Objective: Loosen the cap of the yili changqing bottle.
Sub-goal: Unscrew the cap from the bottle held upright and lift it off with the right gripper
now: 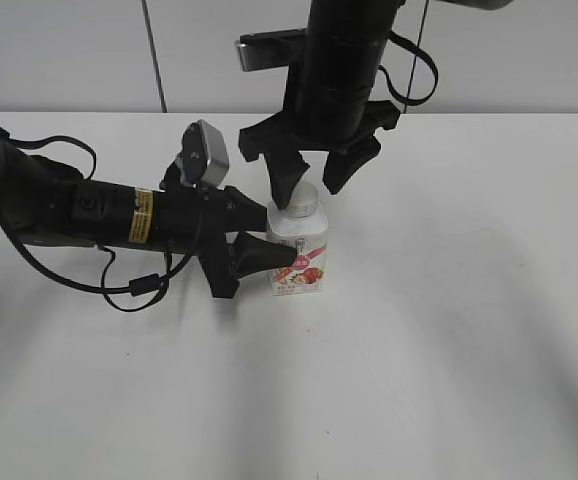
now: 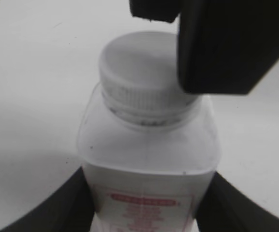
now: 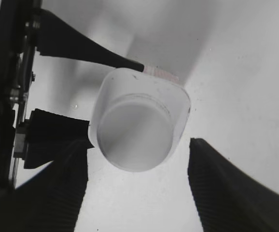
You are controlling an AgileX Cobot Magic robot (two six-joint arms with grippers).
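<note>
The left arm (image 1: 79, 210) lies nearest the camera in the exterior view, stretched low across the white table (image 1: 449, 350) from its left edge toward the middle. At its end the left gripper (image 1: 274, 250) is clenched on the yili changqing bottle (image 1: 301, 250): one dark finger presses the near side of the label, and in the left wrist view both fingers (image 2: 72, 203) hug the bottle's lower body, one on each side. A small grey camera block (image 1: 203, 152) sits on top of that wrist.

The bottle stands upright about mid-table, somewhat nearer the far edge than the near one, its red-pink label facing the camera. The cap (image 2: 139, 63) is seated on the neck, its ribbed skirt showing above the bottle's shoulder.

Directly above, the right arm (image 1: 341, 60) comes down from the far edge. The right gripper (image 1: 311, 182) is spread, released, with its two dark fingers straddling the cap. In the right wrist view the ribbed pads (image 3: 226, 188) stand on either side of the cap (image 3: 134, 135), with table showing between the cap and the right-hand pad; whether the left-hand pad touches it cannot be told. In the left wrist view one of those fingers (image 2: 226, 43) overlaps the cap's right side.
</note>
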